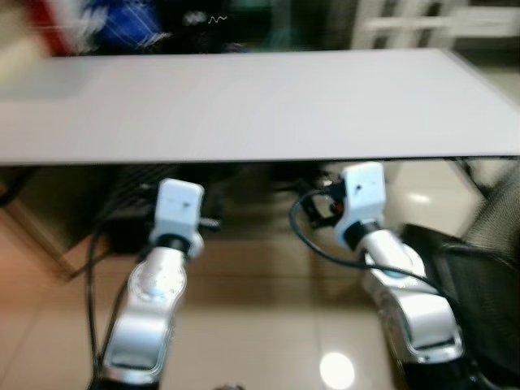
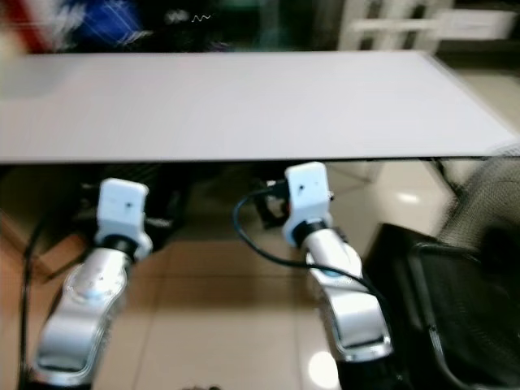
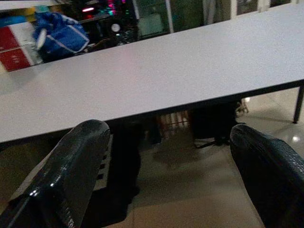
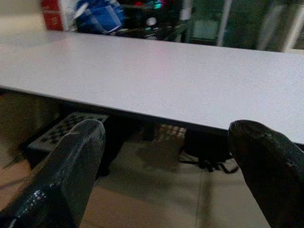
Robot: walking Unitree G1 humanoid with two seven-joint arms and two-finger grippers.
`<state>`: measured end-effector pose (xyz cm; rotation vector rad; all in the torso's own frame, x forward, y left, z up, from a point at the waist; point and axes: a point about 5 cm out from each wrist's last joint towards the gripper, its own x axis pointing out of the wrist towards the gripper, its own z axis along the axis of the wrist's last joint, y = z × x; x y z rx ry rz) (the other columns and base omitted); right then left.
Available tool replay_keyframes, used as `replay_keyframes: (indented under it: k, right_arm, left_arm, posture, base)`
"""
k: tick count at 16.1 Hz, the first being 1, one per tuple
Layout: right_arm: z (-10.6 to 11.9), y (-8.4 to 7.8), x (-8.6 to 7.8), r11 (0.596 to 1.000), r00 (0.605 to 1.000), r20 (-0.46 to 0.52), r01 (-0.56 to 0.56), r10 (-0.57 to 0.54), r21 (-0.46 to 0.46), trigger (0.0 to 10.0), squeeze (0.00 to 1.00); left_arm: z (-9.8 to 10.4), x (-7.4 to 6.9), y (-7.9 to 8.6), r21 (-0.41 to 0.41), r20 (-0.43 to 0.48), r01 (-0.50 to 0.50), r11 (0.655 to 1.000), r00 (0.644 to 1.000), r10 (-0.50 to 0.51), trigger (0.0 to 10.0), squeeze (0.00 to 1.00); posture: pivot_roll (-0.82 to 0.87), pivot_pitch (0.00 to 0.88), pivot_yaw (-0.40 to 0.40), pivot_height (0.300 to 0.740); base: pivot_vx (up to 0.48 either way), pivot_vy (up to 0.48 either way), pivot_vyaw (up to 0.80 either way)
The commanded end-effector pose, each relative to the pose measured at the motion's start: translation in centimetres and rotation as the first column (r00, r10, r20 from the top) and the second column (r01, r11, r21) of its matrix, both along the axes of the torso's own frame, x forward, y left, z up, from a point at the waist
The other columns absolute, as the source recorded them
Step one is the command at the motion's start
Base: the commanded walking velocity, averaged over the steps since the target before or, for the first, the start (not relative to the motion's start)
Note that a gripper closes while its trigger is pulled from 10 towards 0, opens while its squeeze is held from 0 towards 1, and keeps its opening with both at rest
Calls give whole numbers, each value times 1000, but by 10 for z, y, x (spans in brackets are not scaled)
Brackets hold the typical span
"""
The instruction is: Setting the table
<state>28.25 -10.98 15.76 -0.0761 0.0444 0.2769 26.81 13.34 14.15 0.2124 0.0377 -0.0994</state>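
The robot is standing at the near edge of the bare white table (image 1: pixel 244 106), both arms low, the left gripper (image 3: pixel 166 180) and right gripper (image 4: pixel 166 175) gaping wide and empty; tableware probably needs fetching next, none lying at twelve o'clock.

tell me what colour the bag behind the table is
Blue with white trim, the bag shows best in the left wrist view.
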Motion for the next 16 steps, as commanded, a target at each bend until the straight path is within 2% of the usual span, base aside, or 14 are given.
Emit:
replay_keyframes:
  k: [1, 3, 5, 6, 9, 10, 11, 13, 14, 16]
  right_arm:
    - [9, 1, 0, 1000, 999, 30, -16, 15, 3, 10000, 0]
    - [14, -6, 1, 1000, 999, 45, -1, 1, 6, 10000, 0]
    - [18, -6, 0, 1000, 998, 63, -7, 6, 5, 10000, 0]
    - [18, -6, 0, 998, 997, 68, 18, -22, 60, 10000, 0]
    - [10, -8, 5, 997, 999, 23, 44, -46, 70, 10000, 0]
    - [1, -16, 11, 985, 995, -60, 93, -85, 143, 10000, 0]
    - [0, -18, 15, 981, 993, -69, 106, -96, 162, 10000, 0]
    - [-2, -21, 18, 981, 990, -54, 139, -132, 137, 10000, 0]
    - [-1, -25, 23, 976, 984, -16, 179, -178, 121, 10000, 0]
    - [-6, -30, 28, 971, 979, -45, 204, -200, 122, 10000, 0]
  left_arm:
    - [4, 0, 5, 22, 23, -15, 1000, 1000, 15, 10000, 0]
    - [6, -1, 5, 5, 39, -31, 999, 999, 31, 10000, 0]
    - [8, -1, 8, -10, 46, -50, 999, 998, 50, 10000, 0]
    - [9, 0, 12, -12, 44, -64, 998, 997, 65, 10000, 0]
    - [11, 1, 15, 1, 45, -67, 998, 997, 67, 10000, 0]
    - [11, 0, 17, 7, 37, -74, 997, 997, 74, 10000, 0]
    - [10, 1, 18, 14, 31, -80, 997, 996, 79, 10000, 0]
    - [8, 4, 21, 48, 29, -92, 995, 995, 91, 10000, 0]
    - [10, 5, 24, 73, 36, -95, 993, 995, 93, 10000, 0]
    - [15, 8, 28, 91, 49, -90, 992, 995, 85, 10000, 0]
  posture:
    - [0, 0, -1, 740]
    - [4, 0, -9, 740]
    - [0, 0, -10, 740]
    - [3, 0, 1, 740]
    - [13, 0, -10, 740]
    - [16, 0, -28, 740]
    - [16, 0, -29, 740]
    - [25, 0, -28, 740]
    - [37, 0, -26, 740]
    - [39, 0, -25, 740]
  base:
    - [0, 0, 800]
    - [0, 0, 800]
    - [0, 0, 800]
    - [0, 0, 0]
    - [0, 0, 0]
    - [0, 446, 0]
    - [0, 469, 0]
    - [0, 469, 0]
    - [0, 469, 0]
    - [0, 465, 0]
